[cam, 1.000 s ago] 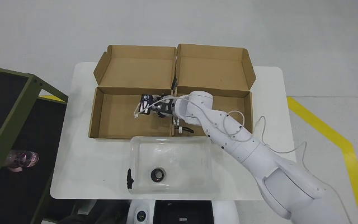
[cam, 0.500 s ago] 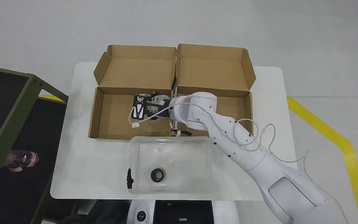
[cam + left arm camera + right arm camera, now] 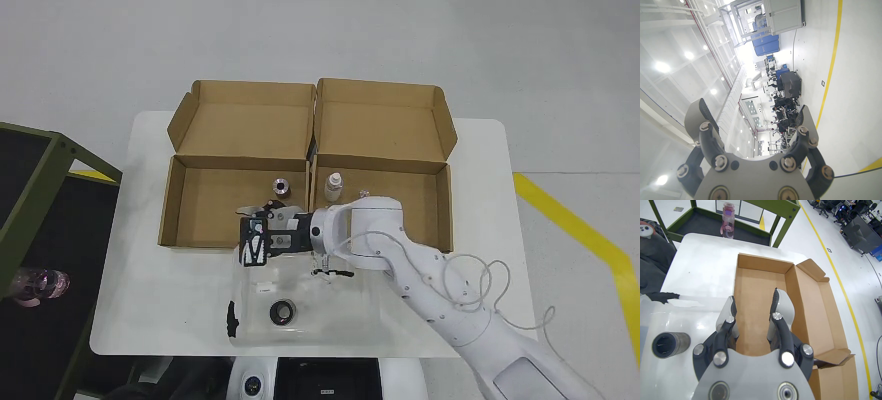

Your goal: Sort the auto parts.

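My right gripper (image 3: pixel 249 242) (image 3: pixel 754 303) is open and empty, hovering where the near wall of the left cardboard box (image 3: pixel 210 205) (image 3: pixel 757 291) meets the far edge of the clear plastic bin (image 3: pixel 378 300). A dark metal cylinder (image 3: pixel 283 312) (image 3: pixel 671 344) lies in the bin. A small reddish metal part (image 3: pixel 279 186) rests in the left box near its right wall. A white bottle-shaped part (image 3: pixel 334 184) sits in the right cardboard box (image 3: pixel 400 195). My left gripper (image 3: pixel 751 113) is open, holds nothing and points away into the room.
Both boxes have their lids folded back towards the table's far side. A small black item (image 3: pixel 231 320) (image 3: pixel 660 296) sits at the bin's left edge. A green cart (image 3: pixel 40 200) with a pink bottle (image 3: pixel 728 228) stands to the left of the table.
The right gripper has drawn back from inside the left box towards the bin. The small reddish part now lies where the gripper was, and the white part has come into sight.
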`<state>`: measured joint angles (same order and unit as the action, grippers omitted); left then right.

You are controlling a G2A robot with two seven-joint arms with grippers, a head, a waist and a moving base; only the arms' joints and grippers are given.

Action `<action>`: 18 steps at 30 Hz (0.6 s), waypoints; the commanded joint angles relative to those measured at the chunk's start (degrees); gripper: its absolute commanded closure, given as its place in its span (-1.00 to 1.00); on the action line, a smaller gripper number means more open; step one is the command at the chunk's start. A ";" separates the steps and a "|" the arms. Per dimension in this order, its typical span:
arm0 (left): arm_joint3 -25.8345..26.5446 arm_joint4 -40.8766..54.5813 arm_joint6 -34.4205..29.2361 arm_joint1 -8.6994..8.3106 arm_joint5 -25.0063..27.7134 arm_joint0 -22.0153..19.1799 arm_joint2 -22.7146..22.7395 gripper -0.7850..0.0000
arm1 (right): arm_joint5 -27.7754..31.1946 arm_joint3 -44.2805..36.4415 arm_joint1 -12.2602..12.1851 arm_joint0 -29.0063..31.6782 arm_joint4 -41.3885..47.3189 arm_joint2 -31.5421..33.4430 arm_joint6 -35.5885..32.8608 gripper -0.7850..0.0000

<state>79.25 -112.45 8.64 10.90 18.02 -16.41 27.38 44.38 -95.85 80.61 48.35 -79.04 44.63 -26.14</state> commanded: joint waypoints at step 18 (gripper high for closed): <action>0.00 0.00 0.00 0.00 0.00 0.00 0.00 -1.00 | 7.57 -10.28 -3.25 11.19 -2.76 1.74 -2.21 0.04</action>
<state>79.25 -112.45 8.64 10.90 18.02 -16.41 27.38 51.59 -105.79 77.53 58.89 -81.61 46.44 -28.29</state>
